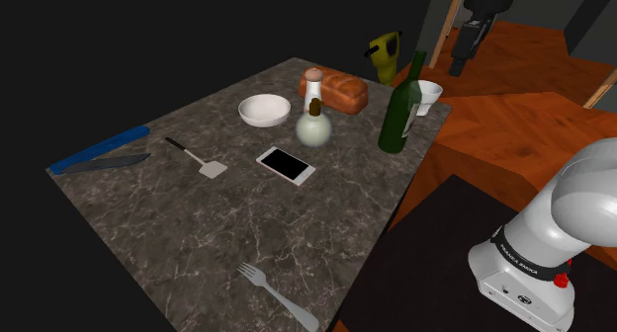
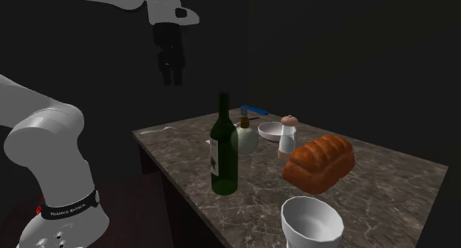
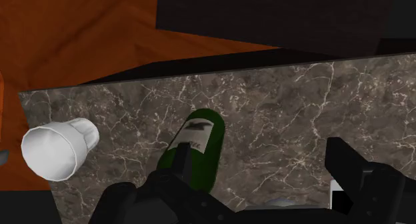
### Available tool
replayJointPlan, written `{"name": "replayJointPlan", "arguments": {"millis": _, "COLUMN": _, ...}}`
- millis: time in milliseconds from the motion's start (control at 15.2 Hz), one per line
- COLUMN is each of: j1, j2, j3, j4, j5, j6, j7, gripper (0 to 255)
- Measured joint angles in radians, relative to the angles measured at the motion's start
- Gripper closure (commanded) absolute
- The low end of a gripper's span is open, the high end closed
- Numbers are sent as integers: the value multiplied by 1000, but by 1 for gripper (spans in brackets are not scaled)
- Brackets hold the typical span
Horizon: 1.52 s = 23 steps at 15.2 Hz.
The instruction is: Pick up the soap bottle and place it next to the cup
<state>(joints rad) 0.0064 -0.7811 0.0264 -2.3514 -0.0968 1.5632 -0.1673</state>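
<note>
The soap bottle (image 1: 314, 125) (image 2: 244, 138) is a round, pale green flask with a small pump top, standing upright near the middle of the dark marble table (image 1: 227, 221). A white cup (image 1: 427, 96) (image 2: 312, 223) (image 3: 59, 148) stands at the table's corner, past a tall green wine bottle (image 1: 400, 108) (image 2: 224, 154) (image 3: 198, 146). My black gripper (image 1: 463, 58) (image 2: 173, 80) (image 3: 247, 189) hangs high over that end of the table, well above the wine bottle, open, with nothing between its fingers.
A loaf of bread (image 1: 336, 90), a shaker (image 1: 313, 81) and a white bowl (image 1: 265, 110) crowd around the soap bottle. A phone (image 1: 286, 164), spatula (image 1: 198, 158), knife (image 1: 104, 163), blue strip (image 1: 99, 149) and fork (image 1: 277, 295) lie further along the table.
</note>
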Motion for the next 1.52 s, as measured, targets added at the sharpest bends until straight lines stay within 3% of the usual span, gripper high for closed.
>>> {"name": "replayJointPlan", "arguments": {"millis": 264, "j1": 4, "j2": 61, "j3": 5, "j4": 2, "j5": 9, "j6": 58, "j7": 10, "gripper": 0}}
{"name": "replayJointPlan", "arguments": {"millis": 726, "j1": 22, "j2": 289, "j3": 35, "j4": 67, "j5": 40, "j6": 221, "j7": 49, "gripper": 0}}
{"name": "replayJointPlan", "arguments": {"millis": 1518, "j1": 47, "j2": 742, "j3": 80, "j4": 337, "j5": 56, "j6": 407, "j7": 102, "gripper": 0}}
